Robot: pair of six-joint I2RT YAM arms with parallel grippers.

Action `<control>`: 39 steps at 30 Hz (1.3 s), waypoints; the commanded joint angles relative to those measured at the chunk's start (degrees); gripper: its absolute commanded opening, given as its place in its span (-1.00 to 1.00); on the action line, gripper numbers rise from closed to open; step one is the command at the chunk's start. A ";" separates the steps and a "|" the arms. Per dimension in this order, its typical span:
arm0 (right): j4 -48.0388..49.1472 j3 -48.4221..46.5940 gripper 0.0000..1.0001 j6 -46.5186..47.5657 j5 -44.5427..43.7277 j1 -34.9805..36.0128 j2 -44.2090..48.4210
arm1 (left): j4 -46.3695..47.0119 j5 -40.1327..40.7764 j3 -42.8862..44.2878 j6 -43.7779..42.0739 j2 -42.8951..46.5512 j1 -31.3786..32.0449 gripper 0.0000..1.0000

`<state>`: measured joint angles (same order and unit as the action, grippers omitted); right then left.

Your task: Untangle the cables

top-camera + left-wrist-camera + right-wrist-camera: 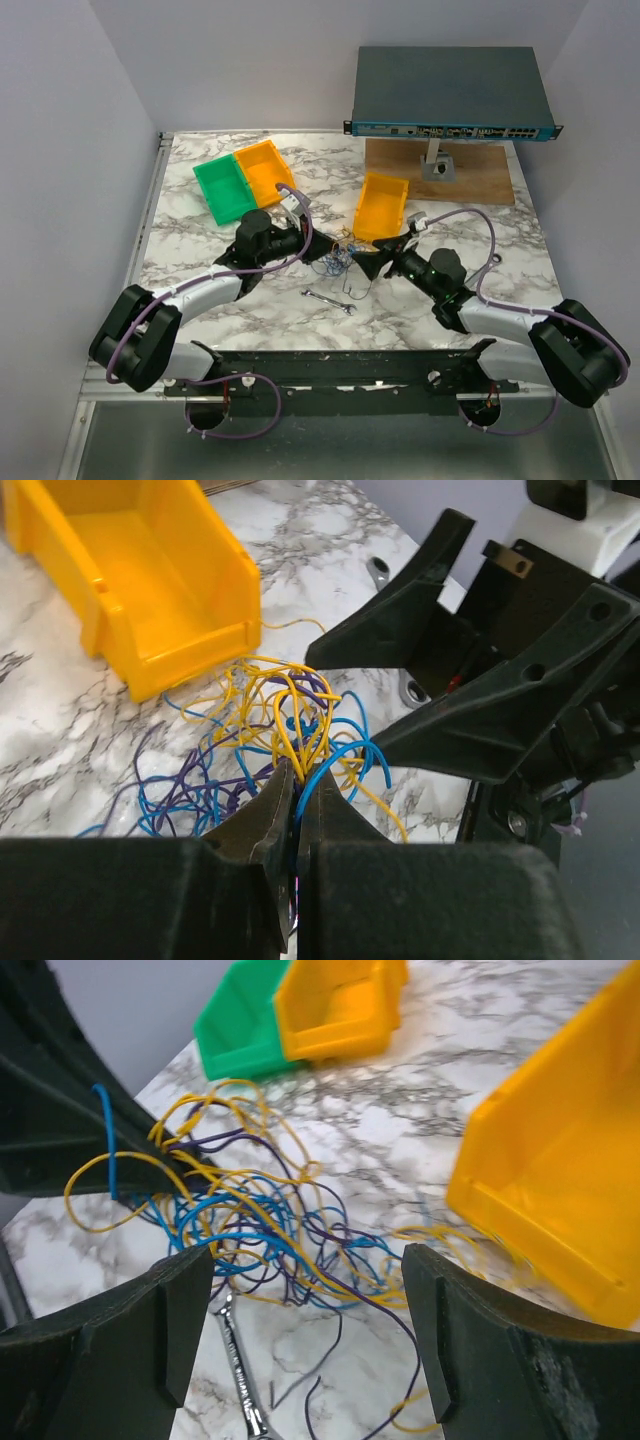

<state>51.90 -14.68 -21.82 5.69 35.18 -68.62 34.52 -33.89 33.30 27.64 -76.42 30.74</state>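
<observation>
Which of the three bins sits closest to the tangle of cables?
The lone yellow bin, just behind the cables. The other yellow bin sits farther left, side by side with the green bin.

The left arm [200, 291] and right arm [500, 318] have white shells, black joints, looping lilac hoses [494, 240] and black wedge-shaped claw fingers [470, 1330].

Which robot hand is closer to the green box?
Left. The left gripper sits a little to the near-right of the green bin, pinching the cables. The right gripper is open and farther away, on the other side of the tangle.
</observation>
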 commanded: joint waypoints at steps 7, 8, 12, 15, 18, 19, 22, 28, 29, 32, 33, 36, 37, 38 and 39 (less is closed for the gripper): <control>3.38 -5.08 -0.46 1.40 15.40 0.06 -5.80 | 2.16 -6.74 3.39 -1.88 -1.98 1.45 -1.00; 3.01 -5.05 -0.73 1.14 13.61 0.07 -5.46 | 1.24 -5.17 3.30 -2.04 -1.62 1.47 -1.00; -4.02 -4.86 -0.99 0.34 -4.74 0.07 -1.52 | -5.45 9.81 1.96 -3.20 1.89 1.22 -1.00; -11.64 -3.52 -0.99 -4.48 -31.89 0.07 3.24 | -10.18 24.43 -0.54 -1.69 6.32 -0.53 -1.00; -21.80 -2.84 -0.99 -14.37 -55.58 0.07 8.24 | -12.85 36.87 -3.83 1.85 10.88 -2.84 -1.00; -25.44 -2.61 -0.99 -18.23 -60.24 0.05 10.27 | -13.45 40.23 -4.77 3.24 12.42 -3.23 -1.00; -28.70 -0.06 -0.99 -25.53 -68.34 -0.02 15.17 | -15.42 49.59 -6.96 6.57 15.80 -3.87 -1.00; -27.98 1.46 -0.99 -26.20 -68.69 -0.02 17.91 | -22.33 63.29 -6.93 12.19 17.27 -3.98 -1.00; -27.27 1.05 -0.99 -25.30 -67.74 -0.01 17.49 | -23.74 64.53 -6.36 13.00 17.30 -3.94 -1.00; -28.24 -0.52 -0.99 -23.75 -66.19 0.02 16.19 | -26.13 66.24 -5.44 13.75 17.63 -3.94 -1.00; -29.29 -0.76 -0.99 -24.46 -66.57 0.01 15.94 | -26.09 66.47 -5.49 13.76 17.71 -3.94 -1.00; -28.93 -0.75 -0.99 -24.46 -66.79 0.06 15.95 | -26.44 65.72 -5.23 12.74 18.31 -3.94 -1.00; -28.92 -0.92 -0.99 -23.99 -66.29 0.03 16.25 | -26.69 65.50 -5.04 12.38 18.77 -3.89 -1.00; -29.23 -1.03 -0.99 -23.72 -66.17 0.00 16.56 | -26.51 65.18 -5.14 12.16 19.13 -3.86 -1.00; -30.15 -1.01 -0.99 -24.04 -66.47 0.06 17.06 | -26.20 65.59 -5.41 12.00 19.65 -3.77 -1.00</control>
<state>23.73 -13.98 -45.12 -56.55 35.51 -52.56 9.58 27.77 26.57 40.01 -59.40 27.07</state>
